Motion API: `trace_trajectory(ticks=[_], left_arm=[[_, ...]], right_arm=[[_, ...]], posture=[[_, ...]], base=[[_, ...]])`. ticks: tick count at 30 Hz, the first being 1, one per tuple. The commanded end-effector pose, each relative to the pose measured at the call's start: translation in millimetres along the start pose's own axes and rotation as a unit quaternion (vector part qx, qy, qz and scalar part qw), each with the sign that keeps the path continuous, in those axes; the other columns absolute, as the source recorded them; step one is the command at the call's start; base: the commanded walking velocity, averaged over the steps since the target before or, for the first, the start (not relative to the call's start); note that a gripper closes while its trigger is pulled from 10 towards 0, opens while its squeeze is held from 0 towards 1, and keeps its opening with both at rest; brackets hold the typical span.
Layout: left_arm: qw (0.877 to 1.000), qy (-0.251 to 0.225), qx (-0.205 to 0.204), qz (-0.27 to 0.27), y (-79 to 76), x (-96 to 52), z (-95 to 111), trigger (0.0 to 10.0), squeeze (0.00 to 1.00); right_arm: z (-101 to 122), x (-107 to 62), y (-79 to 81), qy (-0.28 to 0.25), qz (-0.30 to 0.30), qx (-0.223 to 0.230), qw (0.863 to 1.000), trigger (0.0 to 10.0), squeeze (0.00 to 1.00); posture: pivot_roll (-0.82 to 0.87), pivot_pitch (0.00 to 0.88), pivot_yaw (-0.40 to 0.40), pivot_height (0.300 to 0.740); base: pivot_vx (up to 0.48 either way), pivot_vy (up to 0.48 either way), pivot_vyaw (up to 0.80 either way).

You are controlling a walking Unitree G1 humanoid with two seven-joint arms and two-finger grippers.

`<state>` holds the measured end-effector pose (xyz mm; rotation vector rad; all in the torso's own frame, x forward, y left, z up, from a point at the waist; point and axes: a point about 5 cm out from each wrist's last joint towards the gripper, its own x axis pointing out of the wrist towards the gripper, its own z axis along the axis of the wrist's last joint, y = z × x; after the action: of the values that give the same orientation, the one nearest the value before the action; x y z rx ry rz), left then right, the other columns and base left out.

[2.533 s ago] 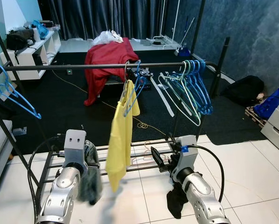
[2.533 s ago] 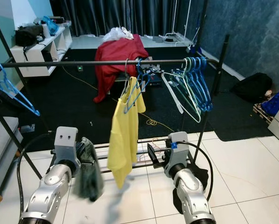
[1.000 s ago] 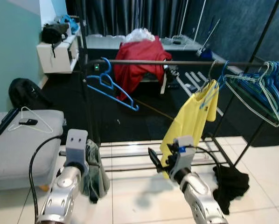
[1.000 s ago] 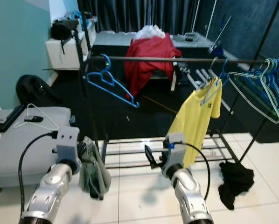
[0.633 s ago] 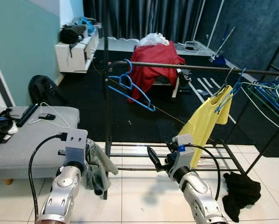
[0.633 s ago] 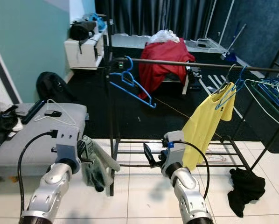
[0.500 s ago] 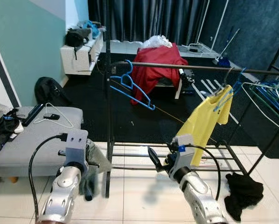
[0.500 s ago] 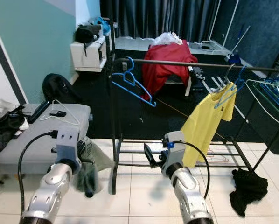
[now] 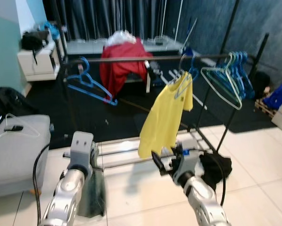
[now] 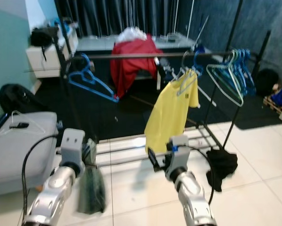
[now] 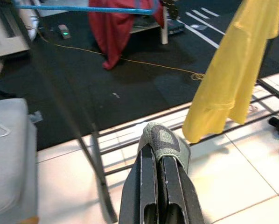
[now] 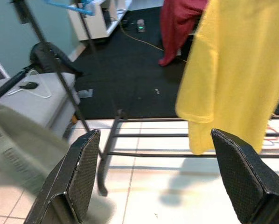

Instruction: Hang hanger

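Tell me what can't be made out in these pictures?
- Grey-green cloth pinched in the left gripper: motion-blurred in the eye views, so its kind is unclear.
- Hooks of the teal and blue hangers: bunched together, too small to count.
- Black heap on the floor: partly behind the right arm, shape unclear.
- White hanger on the grey bench: thin, faint.

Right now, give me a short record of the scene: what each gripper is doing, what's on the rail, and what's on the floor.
left gripper: shut on a grey-green garment, held low in front of the rack
right gripper: open, holding nothing
rail: yellow shirt on a hanger, a lone blue hanger, a bunch of bare hangers
floor: black cloth by the rack's foot
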<state>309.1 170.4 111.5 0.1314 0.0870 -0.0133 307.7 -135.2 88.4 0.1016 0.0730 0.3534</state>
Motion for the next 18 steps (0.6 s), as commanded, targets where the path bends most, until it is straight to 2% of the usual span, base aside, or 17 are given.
trace_trajectory(ticks=[1, 7, 13, 18], left_arm=[[1.0, 0.007, 0.004, -0.002, 1.5, 0.6, -0.4, 10.0, 0.0], [1.0, 0.014, -0.025, 0.006, -0.2, 1.2, -1.7, 10.0, 0.0], [0.999, 0.013, -0.023, 0.017, 0.8, 1.4, -2.8, 10.0, 0.0], [0.999, -0.02, -0.033, 0.017, 0.7, 4.4, 9.7, 10.0, 0.0]], right_arm=[[0.7, 0.7, 0.5, -0.002, -0.002, 0.008, 1.0, 10.0, 0.0], [3.2, 2.3, 0.7, -0.006, -0.003, 0.012, 1.0, 10.0, 0.0], [5.0, 2.9, 0.9, -0.009, -0.001, 0.007, 1.0, 10.0, 0.0], [10.7, 4.2, 1.2, -0.019, 0.009, -0.016, 1.0, 10.0, 0.0]], posture=[[-0.06, 0.035, -0.031, 0.735], [-0.06, 0.03, -0.03, 0.735], [-0.06, 0.025, -0.028, 0.735], [-0.07, 0.018, -0.029, 0.735]], base=[[0.0, 0.0, 0.0], [0.0, 0.0, 0.0], [0.0, 0.0, 0.0], [0.0, 0.0, 0.0]])
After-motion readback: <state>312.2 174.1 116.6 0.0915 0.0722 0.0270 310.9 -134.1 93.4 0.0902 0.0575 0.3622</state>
